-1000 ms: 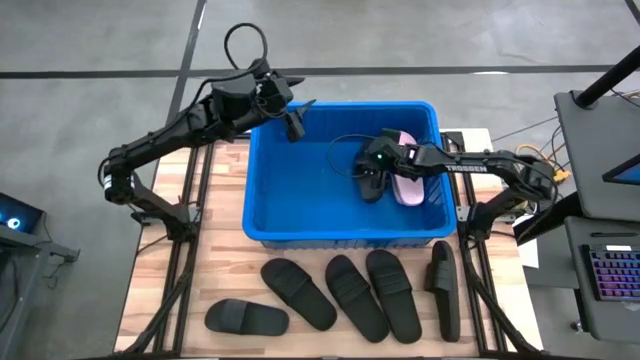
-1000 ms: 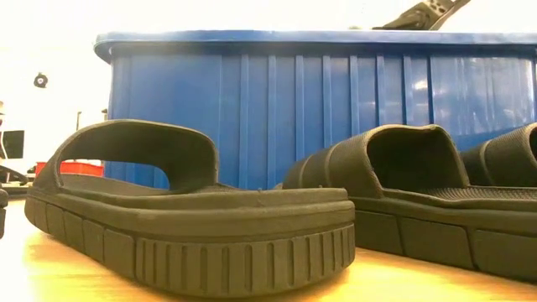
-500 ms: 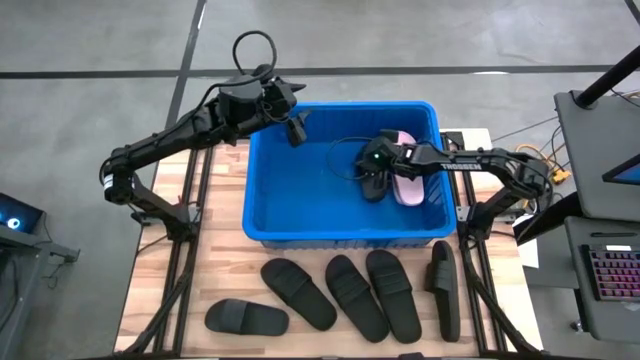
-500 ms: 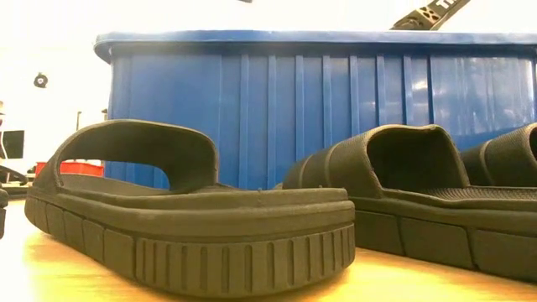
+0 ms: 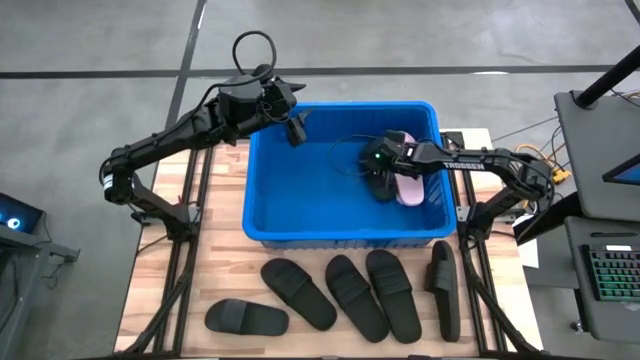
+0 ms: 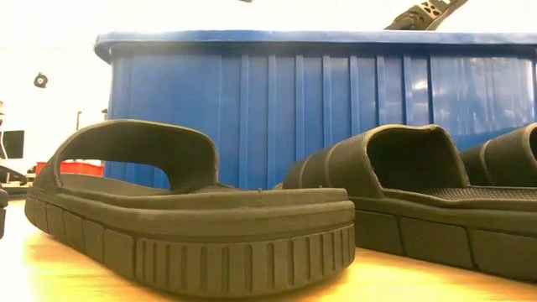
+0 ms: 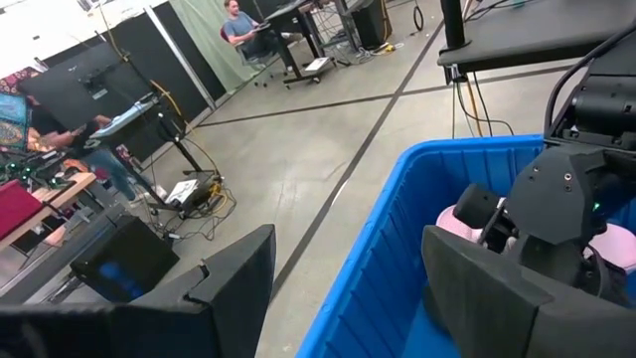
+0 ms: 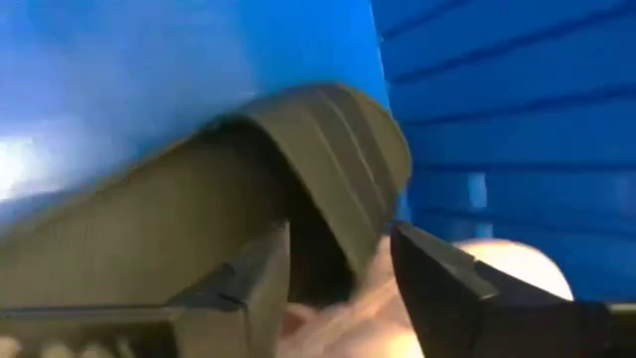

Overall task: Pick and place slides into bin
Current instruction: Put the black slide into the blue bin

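Observation:
The blue bin (image 5: 300,200) stands at the middle of the table; its near wall fills the low view (image 6: 319,109). A pale pink slide (image 5: 408,188) lies inside at its right end. My right gripper (image 5: 378,168) reaches into the bin from the right and is letting go of a black slide (image 5: 381,185) next to the pink one (image 8: 507,264). My left gripper (image 5: 295,128) hovers open and empty over the bin's far left corner (image 7: 397,199). Several black slides (image 5: 355,295) lie on their soles on the table in front of the bin. My right gripper loosely has the black slide's ribbed strap (image 8: 343,189) between its two fingers (image 8: 263,273), at the strap's edge. It comes from the table's right, slanting down into the bin. The slide sits tilted against the pink slide; whether it is clear of the bin's floor I cannot tell.
The black slides in front of the bin lie in a row from near left (image 5: 247,318) to right (image 5: 444,288); two loom close in the low view (image 6: 193,218) (image 6: 419,184). People sit at desks in the room beyond the table (image 7: 238,20).
My right gripper has gone a little toward the table's right edge inside the bin, taking the black slide with it up against the pink slide.

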Motion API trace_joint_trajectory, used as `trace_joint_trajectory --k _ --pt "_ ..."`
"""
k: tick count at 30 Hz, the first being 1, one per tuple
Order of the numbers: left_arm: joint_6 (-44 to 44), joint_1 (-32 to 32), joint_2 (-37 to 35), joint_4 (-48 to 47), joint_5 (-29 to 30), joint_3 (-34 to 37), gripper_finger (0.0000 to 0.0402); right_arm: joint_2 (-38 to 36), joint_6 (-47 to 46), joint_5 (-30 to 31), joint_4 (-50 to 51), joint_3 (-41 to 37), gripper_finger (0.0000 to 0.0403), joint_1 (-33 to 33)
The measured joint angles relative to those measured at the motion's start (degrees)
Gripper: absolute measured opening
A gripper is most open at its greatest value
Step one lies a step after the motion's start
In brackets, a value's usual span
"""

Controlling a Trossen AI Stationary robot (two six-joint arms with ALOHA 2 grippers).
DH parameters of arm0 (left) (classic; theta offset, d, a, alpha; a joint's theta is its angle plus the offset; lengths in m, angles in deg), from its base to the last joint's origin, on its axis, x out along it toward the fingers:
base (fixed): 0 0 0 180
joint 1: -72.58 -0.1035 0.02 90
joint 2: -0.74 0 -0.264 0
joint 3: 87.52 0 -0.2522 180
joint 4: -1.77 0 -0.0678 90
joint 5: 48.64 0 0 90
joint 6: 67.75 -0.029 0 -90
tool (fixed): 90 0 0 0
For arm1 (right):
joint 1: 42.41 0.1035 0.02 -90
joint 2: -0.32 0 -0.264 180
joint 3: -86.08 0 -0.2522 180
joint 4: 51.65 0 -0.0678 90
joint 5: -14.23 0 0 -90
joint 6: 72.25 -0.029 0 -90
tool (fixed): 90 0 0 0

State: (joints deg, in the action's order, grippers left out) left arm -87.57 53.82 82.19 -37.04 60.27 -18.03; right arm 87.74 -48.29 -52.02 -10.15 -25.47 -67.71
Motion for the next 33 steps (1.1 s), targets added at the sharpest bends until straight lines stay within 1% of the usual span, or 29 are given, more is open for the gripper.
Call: trace_joint_trajectory --k 4,9,14,19,22,26,29,33 --pt "-0.02 0.00 0.00 0.02 0.01 0.00 0.0238 0.00 -7.13 -0.30 3.72 2.41 0.0197 0.00" --pt "-0.04 0.00 -0.02 0.04 0.00 0.39 0.0238 0.00 -14.11 -1.99 9.05 7.21 0.0217 0.02" --pt "-0.04 0.00 -0.05 -0.43 0.00 0.46 0.0238 -0.01 -19.98 -1.99 13.41 13.02 0.0217 0.02" --pt "0.04 0.00 -0.85 -1.45 -0.02 0.50 0.0238 -1.35 -20.24 -5.73 13.70 19.16 0.0209 0.11" --pt "2.61 0.00 -2.39 -2.20 -0.18 0.55 0.0238 -3.22 -18.95 -7.65 13.62 22.20 0.0202 0.53" --pt "5.96 0.01 -5.83 -5.69 -4.31 0.57 0.0238 -7.41 -18.99 -7.70 12.35 22.99 0.0192 1.16" --pt "6.18 0.13 -8.58 -10.00 -11.11 0.59 0.0238 -11.76 -21.54 -7.73 9.20 21.59 0.0184 1.93" --pt "7.98 0.22 -11.21 -13.30 -18.67 0.66 0.0238 -17.67 -25.66 -8.99 1.48 19.37 0.0176 4.06"
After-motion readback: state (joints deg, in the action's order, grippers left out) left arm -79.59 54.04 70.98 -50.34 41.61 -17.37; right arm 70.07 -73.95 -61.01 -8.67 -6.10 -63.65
